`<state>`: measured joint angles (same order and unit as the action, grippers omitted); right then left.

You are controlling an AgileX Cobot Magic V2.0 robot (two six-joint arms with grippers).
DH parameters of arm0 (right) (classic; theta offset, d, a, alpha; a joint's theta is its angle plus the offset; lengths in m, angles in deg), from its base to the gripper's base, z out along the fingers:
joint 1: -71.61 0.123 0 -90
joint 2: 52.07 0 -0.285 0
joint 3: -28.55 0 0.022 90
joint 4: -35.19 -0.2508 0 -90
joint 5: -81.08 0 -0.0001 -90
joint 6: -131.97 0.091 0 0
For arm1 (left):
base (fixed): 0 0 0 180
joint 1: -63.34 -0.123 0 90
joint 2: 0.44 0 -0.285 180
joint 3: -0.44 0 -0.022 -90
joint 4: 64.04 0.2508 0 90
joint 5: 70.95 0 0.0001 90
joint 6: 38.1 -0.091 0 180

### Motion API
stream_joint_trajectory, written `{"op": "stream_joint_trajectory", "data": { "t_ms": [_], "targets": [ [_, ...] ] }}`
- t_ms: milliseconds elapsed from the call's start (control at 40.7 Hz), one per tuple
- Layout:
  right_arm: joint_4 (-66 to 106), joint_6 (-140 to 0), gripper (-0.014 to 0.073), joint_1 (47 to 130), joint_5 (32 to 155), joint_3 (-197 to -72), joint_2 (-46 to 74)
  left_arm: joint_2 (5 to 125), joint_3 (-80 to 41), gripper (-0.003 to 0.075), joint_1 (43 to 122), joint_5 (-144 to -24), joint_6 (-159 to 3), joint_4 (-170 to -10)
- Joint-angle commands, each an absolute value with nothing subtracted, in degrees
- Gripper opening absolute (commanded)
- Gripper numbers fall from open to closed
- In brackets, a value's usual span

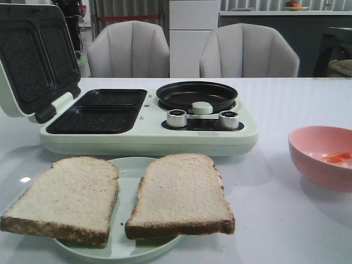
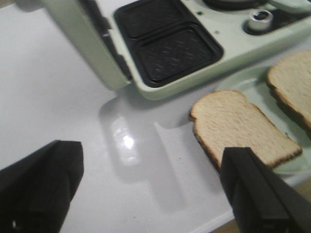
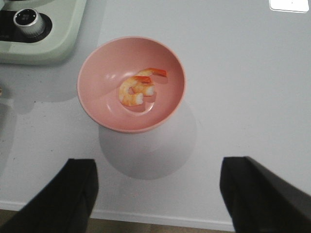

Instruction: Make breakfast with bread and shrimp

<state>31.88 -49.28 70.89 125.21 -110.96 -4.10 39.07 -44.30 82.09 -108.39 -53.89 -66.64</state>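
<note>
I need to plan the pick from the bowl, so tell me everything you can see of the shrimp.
The shrimp is small, curled and glossy, orange-pink with whitish ends and a redder tail; it may be two curls nestled together. It lies loose at the bottom of the pink bowl, touching only the bowl's floor. The bowl stands on the white table, off the cooker's knob end. The right tool hangs open above the table, short of the bowl, touching nothing.
</note>
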Motion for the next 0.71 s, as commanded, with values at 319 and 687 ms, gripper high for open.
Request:
{"op": "stream_joint_trajectory", "data": {
  "t_ms": [319,687],
  "targets": [
    [31.51,-49.25,0.0622,70.56,121.08,-113.02,-3.78,45.44,-54.86,0.0578,110.16,-98.56,-58.72,-48.08],
    [31.51,-49.25,0.0622,70.56,121.03,-113.02,-3.78,65.82,-52.58,0.0562,115.72,-97.83,-35.6,-20.21]
  ]
}}
